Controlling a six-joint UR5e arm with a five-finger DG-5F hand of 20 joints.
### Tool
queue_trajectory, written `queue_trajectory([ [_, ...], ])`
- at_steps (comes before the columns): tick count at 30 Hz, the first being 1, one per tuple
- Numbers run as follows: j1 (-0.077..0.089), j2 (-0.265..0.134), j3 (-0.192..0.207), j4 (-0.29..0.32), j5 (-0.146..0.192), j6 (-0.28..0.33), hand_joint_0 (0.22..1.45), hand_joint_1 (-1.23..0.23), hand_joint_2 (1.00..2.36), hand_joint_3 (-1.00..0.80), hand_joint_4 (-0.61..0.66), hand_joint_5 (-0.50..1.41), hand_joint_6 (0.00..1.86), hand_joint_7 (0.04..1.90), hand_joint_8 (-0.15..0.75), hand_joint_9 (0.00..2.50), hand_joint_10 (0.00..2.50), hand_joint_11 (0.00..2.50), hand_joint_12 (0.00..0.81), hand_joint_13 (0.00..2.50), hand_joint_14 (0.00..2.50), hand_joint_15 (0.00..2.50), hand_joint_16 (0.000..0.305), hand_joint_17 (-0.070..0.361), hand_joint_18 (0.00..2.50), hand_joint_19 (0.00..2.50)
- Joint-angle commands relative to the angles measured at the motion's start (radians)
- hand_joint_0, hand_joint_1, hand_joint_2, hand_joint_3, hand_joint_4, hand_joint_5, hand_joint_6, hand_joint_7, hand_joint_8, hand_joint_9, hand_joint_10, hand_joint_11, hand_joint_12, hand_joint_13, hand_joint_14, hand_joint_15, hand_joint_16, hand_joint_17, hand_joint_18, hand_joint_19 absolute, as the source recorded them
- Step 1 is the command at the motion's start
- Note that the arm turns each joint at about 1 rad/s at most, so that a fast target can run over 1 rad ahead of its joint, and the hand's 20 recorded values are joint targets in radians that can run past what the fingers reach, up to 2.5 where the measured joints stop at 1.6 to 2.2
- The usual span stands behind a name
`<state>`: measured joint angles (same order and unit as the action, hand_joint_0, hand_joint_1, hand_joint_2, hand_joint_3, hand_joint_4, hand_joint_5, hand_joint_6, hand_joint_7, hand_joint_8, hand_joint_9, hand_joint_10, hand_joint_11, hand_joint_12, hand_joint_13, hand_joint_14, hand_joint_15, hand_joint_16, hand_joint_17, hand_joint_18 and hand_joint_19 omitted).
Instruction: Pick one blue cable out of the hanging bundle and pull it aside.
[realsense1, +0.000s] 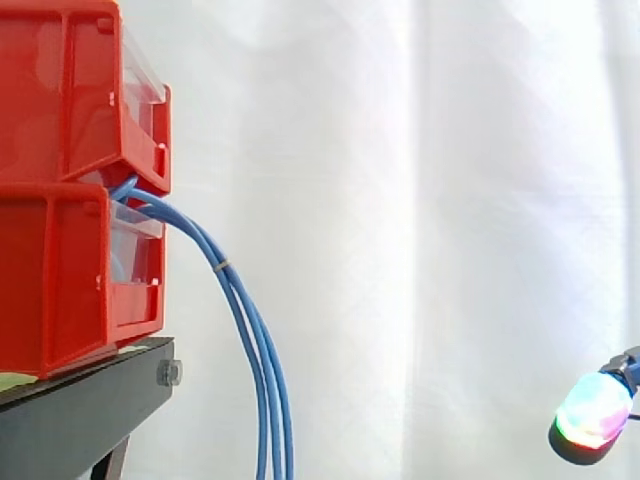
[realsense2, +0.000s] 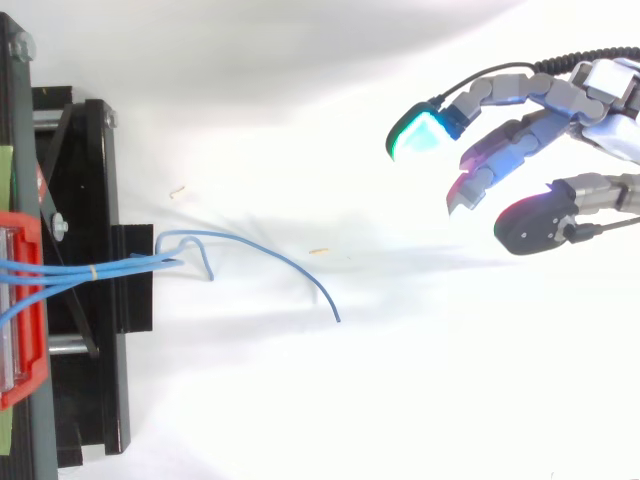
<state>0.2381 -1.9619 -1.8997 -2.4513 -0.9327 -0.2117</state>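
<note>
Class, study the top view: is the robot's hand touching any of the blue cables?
No, the open hand hangs well clear of the blue cables, with a wide gap between them.

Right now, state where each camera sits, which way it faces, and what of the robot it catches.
Side view: beside the work at about its height, looking level across the red bins, black stand and hanging blue cables toward the white curtain; a glowing fingertip of the hand shows at lower right.
Top view: above, looking down on the stand at left and the cables trailing right; the hand, open and holding nothing, is at upper right.
Shared: bins, stand, cables, hand.
</note>
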Motion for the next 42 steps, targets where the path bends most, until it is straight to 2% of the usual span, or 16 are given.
queue_trajectory([
  [1, 0.0, 0.0, 0.001, 0.0, 0.0, 0.0, 0.47, -0.62, 1.0, -0.5, 0.24, -0.15, 0.5, 0.74, 0.265, 1.03, 0.01, 0.3, 0.297, 0.94, 0.02, 0.4, 0.052, 0.118, 0.71, 0.36],
  [9, 0.0, 0.0, 0.001, 0.0, 0.0, 0.0, 0.45, -0.63, 1.0, -0.5, 0.16, -0.21, 0.5, 0.62, 0.238, 0.63, 0.0, 0.01, 0.3, 0.63, 0.01, 0.18, 0.057, 0.128, 0.5, 0.15],
  [17, 0.0, 0.0, -0.001, 0.0, 0.0, 0.0, 0.44, -0.63, 1.0, -0.5, 0.14, -0.22, 0.5, 0.6, 0.23, 0.58, 0.0, 0.0, 0.302, 0.6, 0.01, 0.17, 0.055, 0.123, 0.41, 0.14],
  [42, 0.0, 0.002, 0.001, 0.0, 0.0, 0.0, 0.45, -0.62, 1.0, -0.5, 0.16, -0.22, 0.5, 0.6, 0.233, 0.66, 0.0, 0.02, 0.307, 0.65, 0.01, 0.21, 0.053, 0.12, 0.43, 0.17],
])
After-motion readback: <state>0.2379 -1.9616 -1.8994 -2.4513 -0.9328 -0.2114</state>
